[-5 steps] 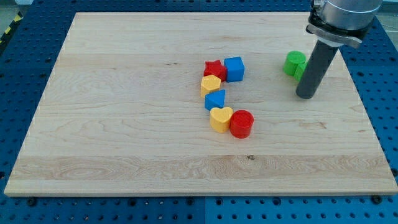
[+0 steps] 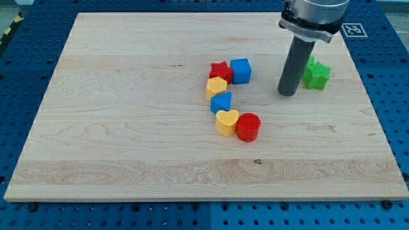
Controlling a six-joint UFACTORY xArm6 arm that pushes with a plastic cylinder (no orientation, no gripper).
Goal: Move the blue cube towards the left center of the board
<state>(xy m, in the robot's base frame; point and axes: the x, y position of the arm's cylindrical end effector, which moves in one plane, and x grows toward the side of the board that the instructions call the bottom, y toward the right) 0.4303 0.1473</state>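
The blue cube [image 2: 241,70] sits near the middle of the wooden board [image 2: 128,128], a little toward the view's top, touching a red star-shaped block [image 2: 220,71] on its left. My tip [image 2: 288,94] rests on the board to the right of the blue cube, about a block's width and a half away and slightly lower. The dark rod rises from it toward the view's top right.
Below the red star lie a yellow hexagonal block [image 2: 216,86], a smaller blue block [image 2: 221,102], a yellow heart [image 2: 227,122] and a red cylinder [image 2: 248,126]. A green star-shaped block [image 2: 316,74] sits just right of the rod.
My tip has moved left, from below the green block to a spot between it and the blue cube. The green block, then partly hidden behind the rod, now shows to the rod's right.
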